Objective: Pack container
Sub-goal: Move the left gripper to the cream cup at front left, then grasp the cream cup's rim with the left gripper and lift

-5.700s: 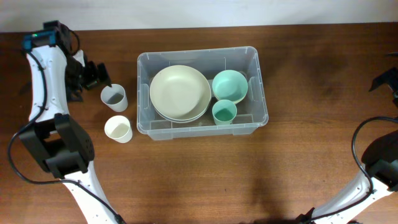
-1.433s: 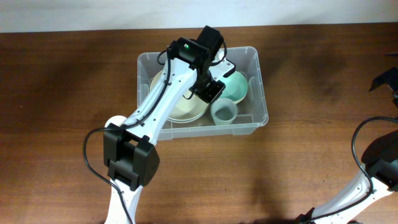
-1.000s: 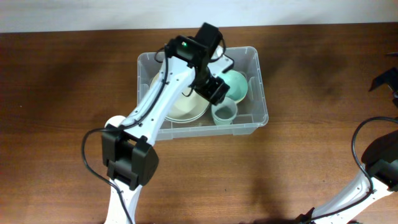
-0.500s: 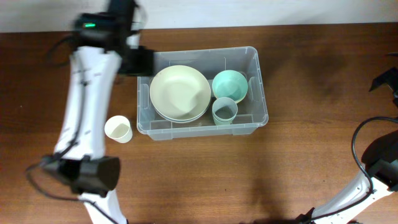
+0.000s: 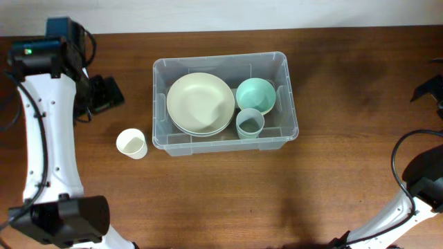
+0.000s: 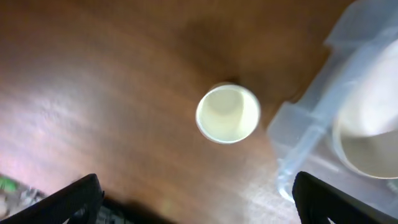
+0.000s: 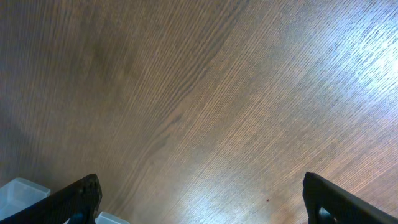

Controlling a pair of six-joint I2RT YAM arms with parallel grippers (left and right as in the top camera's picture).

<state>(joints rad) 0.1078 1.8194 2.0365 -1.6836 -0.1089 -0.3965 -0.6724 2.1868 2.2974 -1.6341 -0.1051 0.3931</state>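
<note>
The overhead camera looks straight down on the whole table (image 5: 346,173), the container (image 5: 220,58) near its middle. The left wrist camera faces down too, but nearer, on the cream cup (image 6: 227,114) and the container's left corner, both also in the overhead view. The right wrist camera looks closely at bare wood.

Overhead I get an even, bright, sharp picture: soft shadows on the table (image 5: 346,173) toward its far corners, faint glints on the clear walls of the container (image 5: 221,57). My left wrist feed is blurred, the cream cup (image 6: 227,114) soft-edged. My right wrist feed shows crisp grain with white glare.
</note>
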